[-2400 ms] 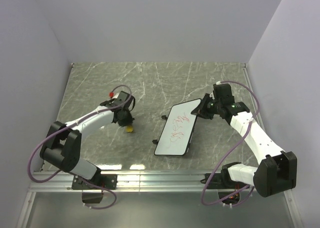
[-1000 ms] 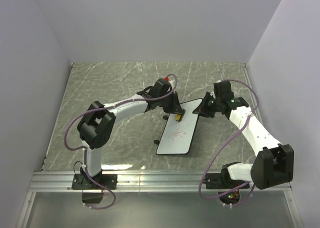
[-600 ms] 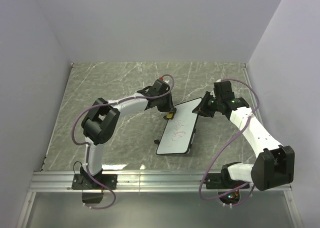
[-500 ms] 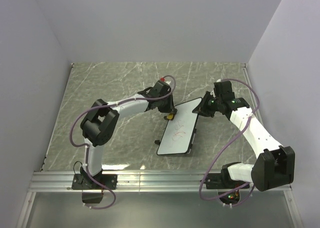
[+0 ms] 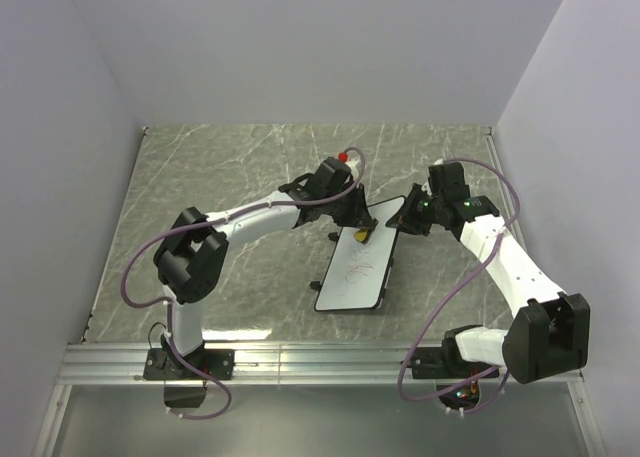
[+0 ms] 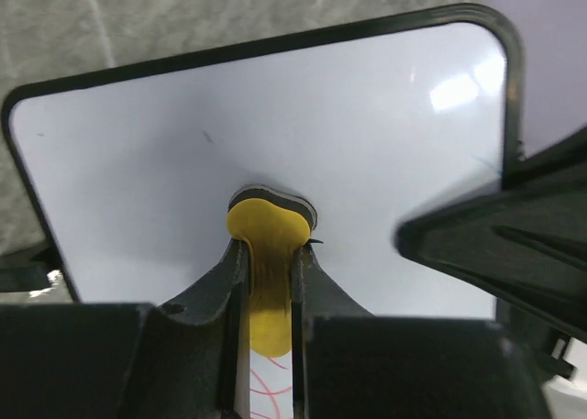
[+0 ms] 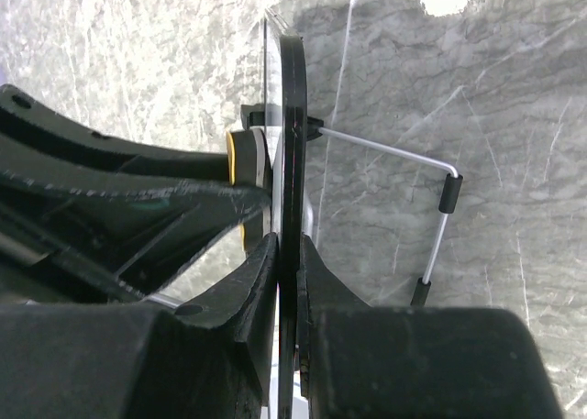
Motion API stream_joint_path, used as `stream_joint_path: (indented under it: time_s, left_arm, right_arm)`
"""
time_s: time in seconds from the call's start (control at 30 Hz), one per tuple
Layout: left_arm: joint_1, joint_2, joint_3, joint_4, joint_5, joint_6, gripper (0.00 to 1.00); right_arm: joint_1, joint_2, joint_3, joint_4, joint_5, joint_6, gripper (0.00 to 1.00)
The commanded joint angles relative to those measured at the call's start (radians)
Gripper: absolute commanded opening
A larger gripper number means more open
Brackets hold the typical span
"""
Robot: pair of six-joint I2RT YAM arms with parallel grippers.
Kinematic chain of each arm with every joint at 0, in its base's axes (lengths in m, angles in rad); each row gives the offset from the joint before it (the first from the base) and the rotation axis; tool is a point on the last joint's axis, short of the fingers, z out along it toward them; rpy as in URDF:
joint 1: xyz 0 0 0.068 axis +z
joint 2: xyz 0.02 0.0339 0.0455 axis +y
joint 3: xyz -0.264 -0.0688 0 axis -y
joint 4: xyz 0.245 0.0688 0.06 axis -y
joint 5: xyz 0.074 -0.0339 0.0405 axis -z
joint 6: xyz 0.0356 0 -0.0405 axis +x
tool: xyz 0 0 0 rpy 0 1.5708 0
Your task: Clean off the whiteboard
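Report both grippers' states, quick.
Left gripper: shut on the yellow eraser, against the whiteboard.
Right gripper: shut on the whiteboard's rim.

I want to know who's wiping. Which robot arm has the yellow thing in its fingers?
The left arm. Its fingers pinch the yellow eraser on the whiteboard; the right arm only clamps the whiteboard's edge.

Plain pale lavender walls [image 5: 300,47] are enclosing a grey marble-patterned counter [image 5: 200,167] with white veins, which is catching soft glare near the aluminium rail [image 5: 330,359] along its near edge.
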Motion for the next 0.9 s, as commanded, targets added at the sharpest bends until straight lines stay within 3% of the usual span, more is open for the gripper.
stream_joint_path:
  time_s: [0.0, 0.27, 0.57, 0.87]
  left_arm:
    - [-0.108, -0.021, -0.058, 0.126, 0.236, -0.087, 0.00]
    - [-0.128, -0.083, -0.171, 0.068, 0.151, -0.084, 0.00]
    - [-0.305, -0.215, -0.233, 0.003, -0.007, -0.101, 0.00]
    - [-0.310, -0.276, -0.403, 0.088, -0.075, -0.228, 0.00]
  right_arm:
    - [0.024, -0.025, 0.000, 0.066, -0.021, -0.073, 0.00]
    - [0.026, -0.025, 0.022, 0.054, -0.018, -0.076, 0.00]
    - [0.046, 0.000, 0.036, 0.059, -0.001, -0.059, 0.00]
    - [0.050, 0.009, 0.030, 0.069, 0.019, -0.050, 0.00]
